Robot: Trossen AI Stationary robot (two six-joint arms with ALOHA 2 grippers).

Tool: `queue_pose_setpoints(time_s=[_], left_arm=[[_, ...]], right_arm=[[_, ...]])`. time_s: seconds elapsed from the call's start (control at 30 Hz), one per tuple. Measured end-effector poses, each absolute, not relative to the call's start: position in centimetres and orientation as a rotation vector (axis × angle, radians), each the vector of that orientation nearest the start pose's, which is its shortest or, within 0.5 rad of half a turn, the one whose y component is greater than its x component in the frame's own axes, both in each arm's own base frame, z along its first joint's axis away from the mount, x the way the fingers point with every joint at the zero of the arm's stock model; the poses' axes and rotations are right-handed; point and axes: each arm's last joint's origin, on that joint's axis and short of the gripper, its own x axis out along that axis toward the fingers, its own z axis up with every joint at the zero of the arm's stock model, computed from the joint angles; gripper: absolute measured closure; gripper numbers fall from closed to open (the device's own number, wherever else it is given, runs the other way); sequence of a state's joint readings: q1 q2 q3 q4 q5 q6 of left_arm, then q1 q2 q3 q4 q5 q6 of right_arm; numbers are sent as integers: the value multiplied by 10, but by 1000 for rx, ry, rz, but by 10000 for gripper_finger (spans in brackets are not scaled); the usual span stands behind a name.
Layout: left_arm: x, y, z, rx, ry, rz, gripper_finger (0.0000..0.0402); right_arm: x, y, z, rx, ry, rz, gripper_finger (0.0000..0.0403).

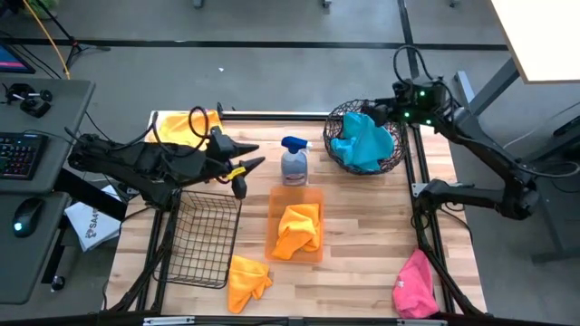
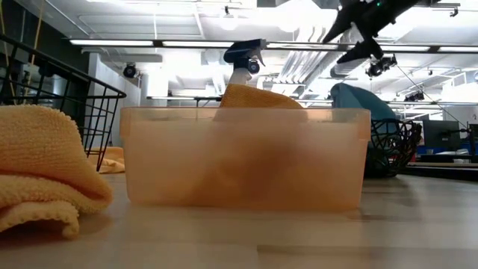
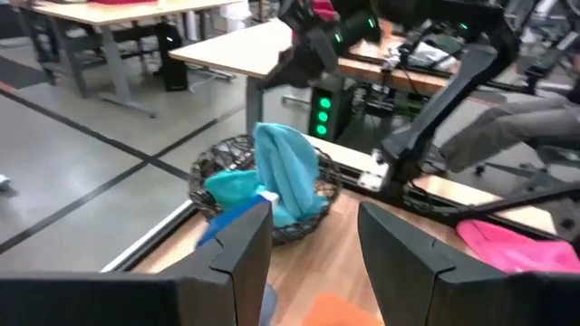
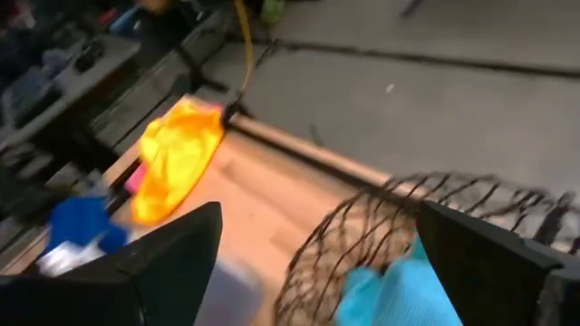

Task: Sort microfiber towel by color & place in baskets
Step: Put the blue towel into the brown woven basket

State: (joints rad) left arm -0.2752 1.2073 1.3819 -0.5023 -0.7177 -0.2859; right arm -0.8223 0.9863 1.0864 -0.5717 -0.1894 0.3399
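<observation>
Even, bright overhead light in the high view; table [image 1: 362,226] evenly lit, shadows soft and short under the black wire-grid basket [image 1: 198,237]. A white panel at upper right is blown out.

Low view: ceiling strip lights [image 2: 149,42] glare against a pale, washed-out ceiling. Near orange towel [image 2: 41,168] and orange plastic bin [image 2: 245,157] are soft, out of focus.

Left wrist view: mild blur; green indicator lights [image 3: 323,113] glow.

Right wrist view: heavy motion blur; round wire basket [image 4: 399,240] and yellow towel [image 4: 178,156] smeared.
</observation>
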Motion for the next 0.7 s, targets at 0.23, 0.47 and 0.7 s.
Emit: queue_pose_setpoints(time_s=[0.23, 0.47, 0.7], left_arm=[[256, -54, 409, -143, 279, 443, 248], [278, -60, 393, -138, 315, 437, 248], [284, -63, 394, -182, 286, 379, 248]], right_arm=[[137, -119, 347, 634, 590, -683, 76], [152, -122, 282, 638, 641, -849, 313], [160, -141, 185, 761, 588, -1006, 383]])
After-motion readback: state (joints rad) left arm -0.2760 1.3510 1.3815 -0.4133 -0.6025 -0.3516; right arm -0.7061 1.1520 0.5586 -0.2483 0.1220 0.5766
